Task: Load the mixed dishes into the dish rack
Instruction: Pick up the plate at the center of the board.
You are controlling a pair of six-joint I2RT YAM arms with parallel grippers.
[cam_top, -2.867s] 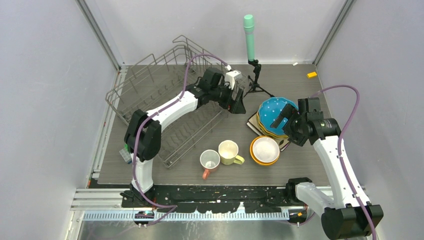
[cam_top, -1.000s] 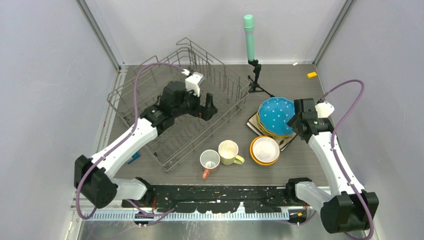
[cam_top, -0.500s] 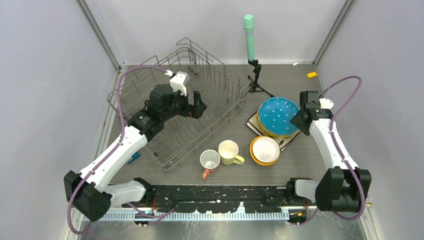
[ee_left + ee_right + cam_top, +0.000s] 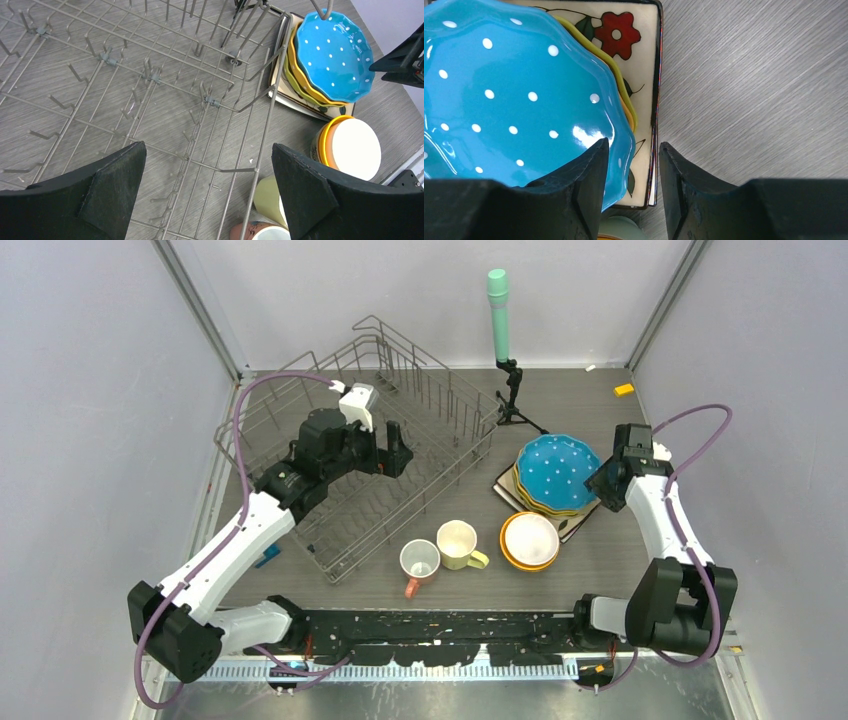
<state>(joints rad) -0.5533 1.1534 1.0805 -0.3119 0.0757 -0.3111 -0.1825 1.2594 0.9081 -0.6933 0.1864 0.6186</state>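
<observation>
The white-and-black left arm [image 4: 235,540] runs from its elbow at the near left corner up and to the right, its forearm stretched out long and its wrist bent over. Its black two-finger left gripper [image 4: 398,448] points right and downward with jaws spread wide, the two flat black fingers [image 4: 112,185] well apart. The white-and-black right arm [image 4: 655,515] is folded tight, its elbow close to its base and its forearm rising away from the near edge. The black right gripper [image 4: 631,145] points downward, jaws partly apart with only a narrow gap between them.
</observation>
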